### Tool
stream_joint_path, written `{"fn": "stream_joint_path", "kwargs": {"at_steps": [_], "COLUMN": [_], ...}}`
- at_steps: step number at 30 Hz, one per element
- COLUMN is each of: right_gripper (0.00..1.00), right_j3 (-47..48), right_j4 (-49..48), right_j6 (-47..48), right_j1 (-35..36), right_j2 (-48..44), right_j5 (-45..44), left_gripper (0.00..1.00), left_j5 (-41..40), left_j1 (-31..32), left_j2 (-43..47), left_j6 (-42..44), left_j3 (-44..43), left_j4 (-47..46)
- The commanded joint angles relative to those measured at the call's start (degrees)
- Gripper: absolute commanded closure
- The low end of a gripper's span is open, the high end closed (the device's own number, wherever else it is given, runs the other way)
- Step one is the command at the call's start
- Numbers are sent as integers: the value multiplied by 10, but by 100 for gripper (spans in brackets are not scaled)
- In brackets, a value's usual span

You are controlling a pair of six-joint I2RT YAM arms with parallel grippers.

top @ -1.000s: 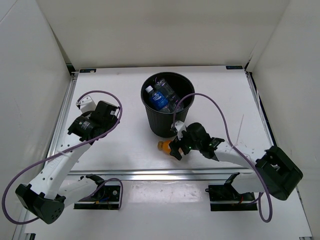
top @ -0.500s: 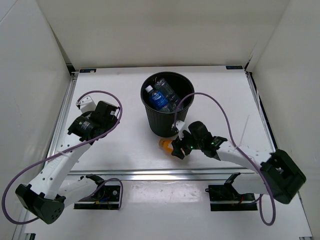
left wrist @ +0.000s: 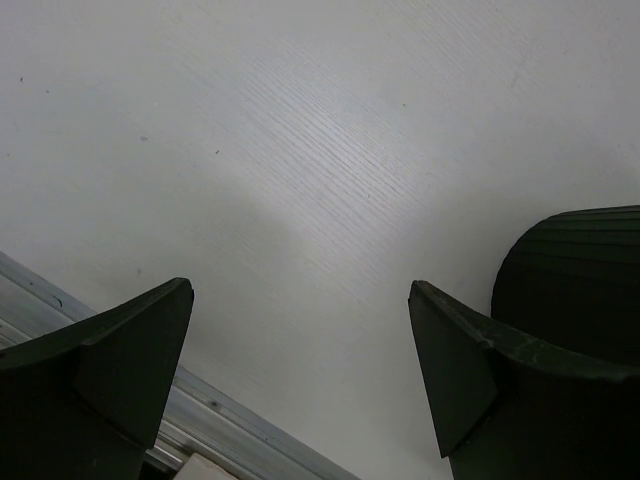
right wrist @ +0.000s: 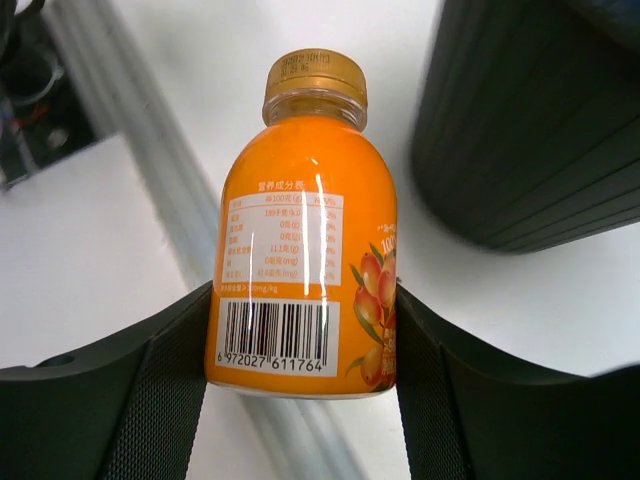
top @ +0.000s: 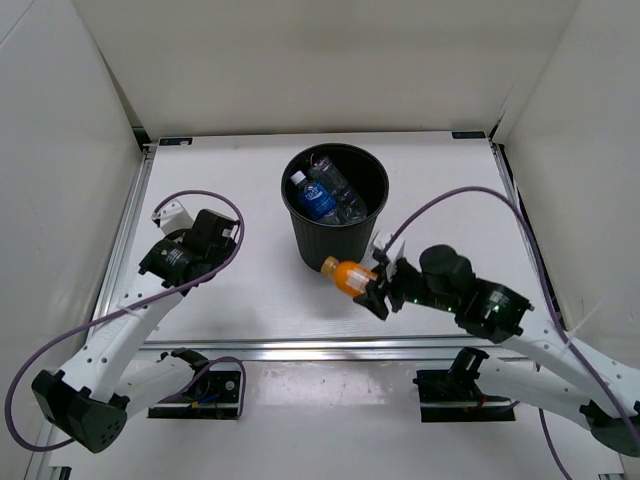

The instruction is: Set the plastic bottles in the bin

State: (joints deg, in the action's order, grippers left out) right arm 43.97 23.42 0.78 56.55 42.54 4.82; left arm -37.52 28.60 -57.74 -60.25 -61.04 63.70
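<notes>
On my bench [top: 250, 300] the black bin [top: 320, 250] holds several clear bottles [top: 318, 200]. My left gripper [left wrist: 300, 330] hangs spread wide over bare bench. My right gripper [top: 372, 290] clamps the orange bottle [top: 348, 275], just beside the bin's near wall.

A white table [top: 240, 300], a metal rail [top: 300, 349] along its near edge, white walls [top: 300, 70] behind.

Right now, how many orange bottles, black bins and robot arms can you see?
orange bottle: 1, held in the right tool
black bin: 1
robot arms: 2, the left arm and the right arm
Total: 4
</notes>
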Motion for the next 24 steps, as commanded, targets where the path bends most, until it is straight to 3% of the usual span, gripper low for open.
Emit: {"fn": "stream_joint_path", "kwargs": {"at_steps": [1,3,6,8,11,12,13,16,17,19,24], "right_gripper": [79,81,81,79,69,63,38,5,0,0,0], "right_j3": [128,248,391,452,580,580,575,523,508,478,515], "right_j4": [33,41,58,65,110,110,100,88,88,88,150], "right_j6": [65,101,94,84,48,48,41,34,34,3,-109], "right_j1": [-10,-34,-124,-144,-181,-194,-194,-199,-199,-199,-236], "right_j2": [46,129,241,316,412,421,421,407,401,383,370], "right_j5": [-75,-82,-12,17,20,20,20,20,20,-5,-109], "left_gripper": [0,0,0,0,0,0,0,0,0,0,0], "left_j5": [6,12,12,12,12,12,12,-2,-2,10,16], "left_j1": [-3,-3,-3,-3,-3,-3,-3,-8,-8,-8,-8], "left_j2": [-6,-14,-27,-40,-46,-46,-46,-46,-35,-22,34], "left_j6": [-15,-15,-15,-8,5,5,11,16,16,47,73], "left_j3": [13,13,-2,-8,-31,-31,-39,-45,-45,-45,-1], "left_j4": [-28,-35,-35,-35,-35,-35,-30,-17,-17,-41,-93]}}
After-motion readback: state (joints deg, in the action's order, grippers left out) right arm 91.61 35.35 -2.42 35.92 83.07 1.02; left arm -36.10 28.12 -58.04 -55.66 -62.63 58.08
